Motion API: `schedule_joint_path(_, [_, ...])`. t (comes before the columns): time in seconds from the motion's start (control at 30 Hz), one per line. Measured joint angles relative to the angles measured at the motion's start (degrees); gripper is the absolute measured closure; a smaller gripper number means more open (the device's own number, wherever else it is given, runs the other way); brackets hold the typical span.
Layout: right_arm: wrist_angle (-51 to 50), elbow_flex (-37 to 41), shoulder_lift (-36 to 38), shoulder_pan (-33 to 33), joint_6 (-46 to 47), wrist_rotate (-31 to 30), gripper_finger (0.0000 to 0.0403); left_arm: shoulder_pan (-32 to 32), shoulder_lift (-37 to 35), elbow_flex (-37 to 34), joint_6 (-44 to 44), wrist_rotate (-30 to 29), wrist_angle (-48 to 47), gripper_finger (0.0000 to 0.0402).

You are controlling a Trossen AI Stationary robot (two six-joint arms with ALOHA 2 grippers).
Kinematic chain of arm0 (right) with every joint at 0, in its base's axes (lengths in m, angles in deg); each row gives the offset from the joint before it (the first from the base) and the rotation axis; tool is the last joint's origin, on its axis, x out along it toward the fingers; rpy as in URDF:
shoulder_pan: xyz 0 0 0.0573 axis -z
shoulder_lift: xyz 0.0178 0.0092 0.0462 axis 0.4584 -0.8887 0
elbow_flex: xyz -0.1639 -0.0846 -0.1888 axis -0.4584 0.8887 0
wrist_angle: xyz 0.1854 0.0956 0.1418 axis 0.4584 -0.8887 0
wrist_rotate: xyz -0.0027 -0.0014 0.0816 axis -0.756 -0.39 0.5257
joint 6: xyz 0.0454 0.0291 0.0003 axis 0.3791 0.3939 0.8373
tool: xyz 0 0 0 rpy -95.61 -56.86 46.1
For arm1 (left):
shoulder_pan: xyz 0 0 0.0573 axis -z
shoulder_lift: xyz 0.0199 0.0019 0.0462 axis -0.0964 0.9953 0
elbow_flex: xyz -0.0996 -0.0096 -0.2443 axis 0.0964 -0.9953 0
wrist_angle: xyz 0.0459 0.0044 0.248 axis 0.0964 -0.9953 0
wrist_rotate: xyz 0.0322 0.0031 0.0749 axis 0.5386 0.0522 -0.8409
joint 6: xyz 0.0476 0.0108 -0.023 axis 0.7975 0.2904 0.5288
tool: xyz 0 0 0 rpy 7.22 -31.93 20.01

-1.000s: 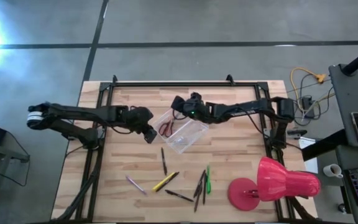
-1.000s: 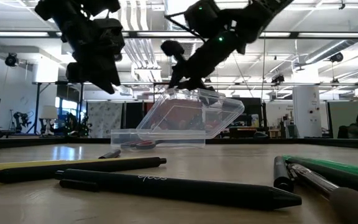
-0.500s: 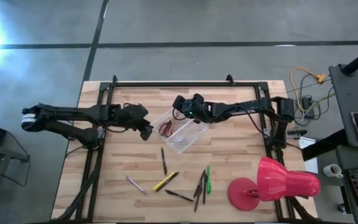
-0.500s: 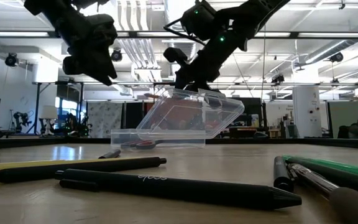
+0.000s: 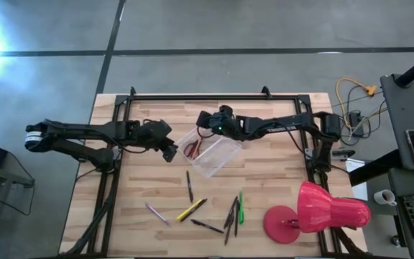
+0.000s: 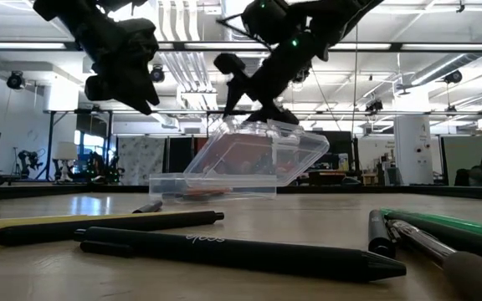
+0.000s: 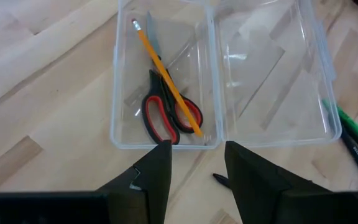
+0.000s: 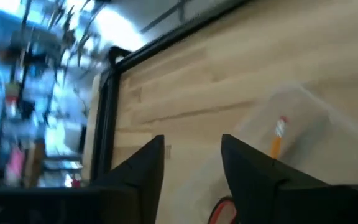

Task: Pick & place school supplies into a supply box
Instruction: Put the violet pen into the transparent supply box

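The clear supply box [image 5: 208, 152] [image 7: 166, 74] lies open on the table, its lid [image 7: 272, 74] hinged out to one side. Red-handled scissors [image 7: 163, 115] and an orange pencil [image 7: 166, 87] [image 8: 277, 140] lie in its base. My right gripper [image 5: 203, 119] [image 8: 191, 155] [image 6: 253, 88] hangs open just above the box's far end, nothing between its fingers. My left gripper [image 5: 171, 152] [image 7: 194, 168] is open too, beside the box's left end, clear of it. A dark pen [image 5: 190, 185], a yellow marker [image 5: 190, 209] and a green pen [image 5: 240, 207] lie loose nearer the front.
More dark pens [image 5: 230, 213] [image 5: 207, 226] and a pale pen [image 5: 157, 213] lie near the front edge. A big red lamp [image 5: 318, 212] stands at the front right. A black metal frame [image 5: 192, 96] runs along the table's far and side edges.
My right gripper has opened above the box and risen a little. In the low view, an orange streak now shows on the box floor that was not there before. The box and the loose pens have stayed where they were.
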Motion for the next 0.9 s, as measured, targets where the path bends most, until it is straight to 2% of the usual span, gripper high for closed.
schedule_joint_path(0.1, [-0.29,-1.34,1.39,-0.03,-15.65,3.34,0.0243,0.02,0.00,0.00,-0.29,0.02,0.02,0.0268])
schedule_joint_path(0.17, [-0.50,-1.89,2.45,-0.25,-29.96,9.36,0.0241,0.02,0.00,-0.03,-0.44,0.04,0.02,0.0268])
schedule_joint_path(0.23, [-3.92,-2.56,3.80,-0.78,-42.83,18.13,0.0242,0.02,0.00,-0.20,-0.52,0.05,0.08,0.0268])
schedule_joint_path(0.3, [-10.07,-3.37,5.09,-1.89,-48.75,24.61,0.0245,0.02,0.01,-0.50,-0.76,0.09,-0.01,0.0268])
schedule_joint_path(0.37, [-17.62,-3.61,6.60,-3.23,-51.61,26.87,0.0249,0.04,0.04,-0.69,-0.78,0.09,0.02,0.0268])
schedule_joint_path(0.43, [-24.90,-3.50,8.17,-4.53,-53.83,26.85,0.0253,0.04,0.04,-0.81,-0.87,0.19,0.04,0.0268])
schedule_joint_path(0.53, [-33.36,-2.96,10.95,-6.01,-55.40,23.77,0.0260,0.30,0.07,-0.90,-1.19,1.71,0.09,0.0268])
schedule_joint_path(0.67, [-40.61,-2.28,15.61,-8.06,-56.35,19.53,0.0270,1.80,0.07,-1.15,-0.44,8.63,0.02,0.0268])
schedule_joint_path(0.77, [-45.10,-0.62,18.86,-9.75,-56.64,15.85,0.0274,6.24,-0.01,-1.77,4.31,14.39,-1.03,0.0268])
schedule_joint_path(0.9, [-47.67,1.99,21.95,-11.39,-54.87,13.26,0.0275,15.76,-0.07,-4.19,9.57,15.17,-3.06,0.0268])
